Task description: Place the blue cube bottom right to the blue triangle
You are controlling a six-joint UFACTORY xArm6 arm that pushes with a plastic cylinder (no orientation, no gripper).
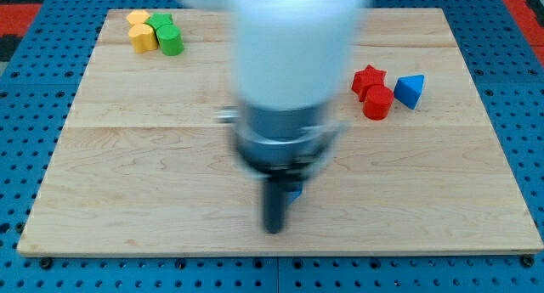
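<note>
Only a sliver of the blue cube (295, 191) shows, a small blue patch peeking out at the right side of the dark rod, just above my tip (273, 230), which sits low on the board near the view's bottom centre; the cube is touching or very nearly touching the rod, on its right and slightly toward the view's top, though the blur and the arm's bulk hide whether there is real contact. As for jaws, there are none to report: the arm ends in a plain rod, so nothing can open or close. The relation that matters is direction: the blue triangle (410, 90) lies well apart from the cube, up and to the view's right, so the spot just below and right of it is farther right still. With my tip on the cube's lower left, a push toward the upper right looks well lined up, in my judgement. Beside the triangle, on its left, stand a red star-like block (368, 78) and a red cylinder (377, 103), close enough to be bumped if the path drifts left. Far off at the top left corner cluster two yellow blocks (141, 31) and two green blocks (167, 36) on the wooden board (127, 174)
</note>
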